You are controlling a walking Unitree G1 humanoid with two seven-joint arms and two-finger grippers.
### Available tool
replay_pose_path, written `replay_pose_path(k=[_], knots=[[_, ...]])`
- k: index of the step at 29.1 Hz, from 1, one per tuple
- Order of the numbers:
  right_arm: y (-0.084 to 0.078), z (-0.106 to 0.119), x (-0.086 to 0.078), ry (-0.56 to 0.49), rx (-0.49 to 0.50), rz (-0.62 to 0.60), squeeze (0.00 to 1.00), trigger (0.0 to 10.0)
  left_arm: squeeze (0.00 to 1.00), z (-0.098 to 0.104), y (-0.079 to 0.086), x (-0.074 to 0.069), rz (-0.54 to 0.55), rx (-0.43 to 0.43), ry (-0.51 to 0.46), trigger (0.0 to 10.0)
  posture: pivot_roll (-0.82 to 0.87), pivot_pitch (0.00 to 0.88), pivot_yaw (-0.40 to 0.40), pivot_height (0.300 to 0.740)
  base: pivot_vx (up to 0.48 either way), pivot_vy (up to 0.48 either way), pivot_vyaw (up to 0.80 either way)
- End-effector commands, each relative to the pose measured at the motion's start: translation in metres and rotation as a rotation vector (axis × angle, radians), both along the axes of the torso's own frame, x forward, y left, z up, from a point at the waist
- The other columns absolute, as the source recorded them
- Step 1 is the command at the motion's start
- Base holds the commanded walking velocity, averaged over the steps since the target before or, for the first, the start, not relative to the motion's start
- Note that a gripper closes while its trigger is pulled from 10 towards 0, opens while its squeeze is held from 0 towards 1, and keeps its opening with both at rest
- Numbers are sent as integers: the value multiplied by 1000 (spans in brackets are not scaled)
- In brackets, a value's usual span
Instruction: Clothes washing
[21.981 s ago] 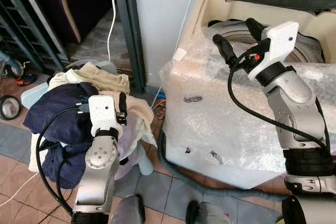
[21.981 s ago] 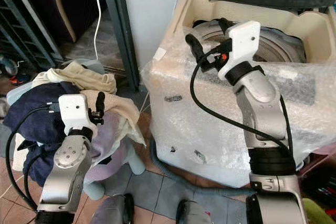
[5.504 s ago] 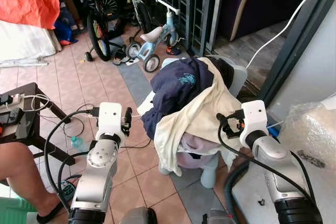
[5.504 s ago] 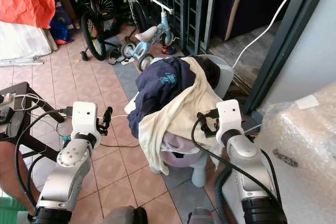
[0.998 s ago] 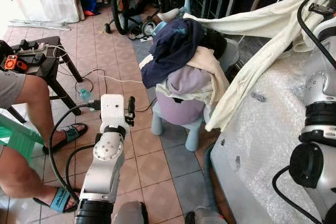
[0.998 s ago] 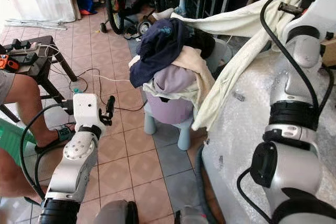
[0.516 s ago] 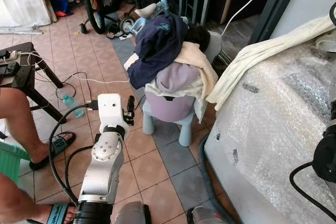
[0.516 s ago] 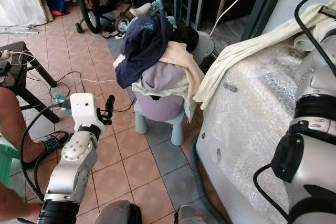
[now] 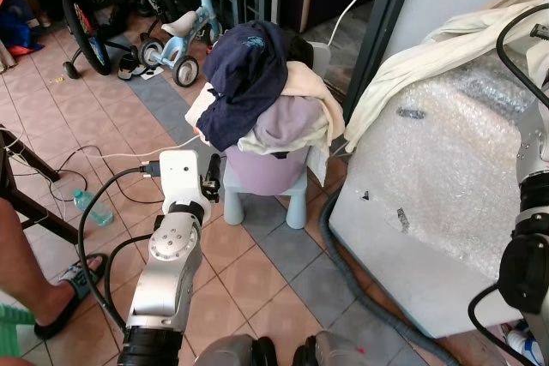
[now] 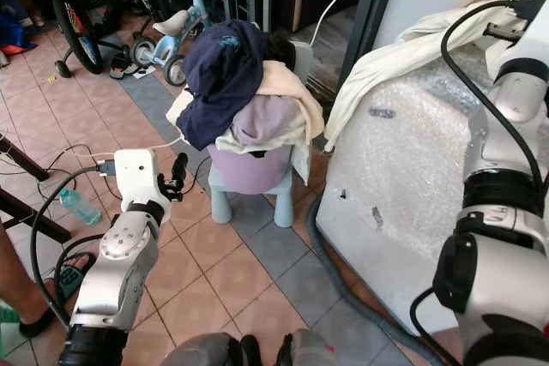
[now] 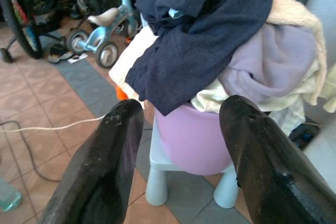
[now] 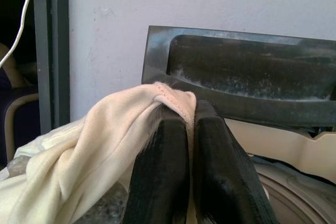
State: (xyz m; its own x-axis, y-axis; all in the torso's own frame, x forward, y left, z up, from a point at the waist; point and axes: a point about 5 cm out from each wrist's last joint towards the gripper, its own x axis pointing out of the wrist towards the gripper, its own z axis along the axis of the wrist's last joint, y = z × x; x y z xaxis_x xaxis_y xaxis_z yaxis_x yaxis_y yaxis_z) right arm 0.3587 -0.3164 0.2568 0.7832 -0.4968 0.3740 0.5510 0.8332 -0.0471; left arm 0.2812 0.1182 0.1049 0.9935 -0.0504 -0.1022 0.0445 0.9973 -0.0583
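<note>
Pinching a cream garment [image 12: 105, 145] above the bubble-wrapped washer [image 9: 446, 186], right gripper [image 12: 190, 129] overlooks its open drum.

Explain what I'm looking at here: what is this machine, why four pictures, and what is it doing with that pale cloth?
This is a walking household robot doing laundry. Two pictures come from cameras in its head, looking down; the other two sit on its wrists, looking along each claw's two black fingers. The right claw is pinched shut on a cream garment, which drapes across the bubble-wrapped washing machine toward its open lid. The left claw is open and holds nothing; it points at a pile of clothes heaped on a small plastic stool, with a navy garment on top. A child's balance bike stands behind, and a person's leg shows at the edge.
</note>
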Motion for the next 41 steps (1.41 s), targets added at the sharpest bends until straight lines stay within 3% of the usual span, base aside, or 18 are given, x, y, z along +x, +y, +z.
replay_pose_path(k=[1,4,8,11,22,27,37,41], knots=[[10,22,1,-77,-57,46,0,10000,0,5,2,0,-4,-21,-27,10000,-43,52,22,740,0,0,0],[13,22,1,-81,-65,67,0,10000,0,6,2,0,-6,-19,-33,10000,-45,52,22,740,0,0,0],[41,14,-2,-74,-151,202,0,10000,0,15,5,2,-3,-45,-78,10000,-49,51,24,740,0,0,0],[52,8,-6,-67,-195,236,0,10000,0,20,7,3,-3,-49,-100,10000,-55,51,26,740,0,0,0],[57,-4,-21,-48,-179,243,0,10000,0,37,18,8,5,-43,-150,10000,-58,92,53,740,335,0,-121],[59,7,-16,-59,-187,242,0,10000,0,28,19,7,16,-49,-113,10000,-56,86,52,740,413,160,-778],[69,52,9,-133,-217,302,0,10000,0,26,10,4,0,-64,-100,10000,-45,75,47,740,360,317,-733],[77,70,19,-150,-247,332,0,10000,0,26,8,3,-8,-55,-100,10000,-44,73,48,740,312,328,0]])
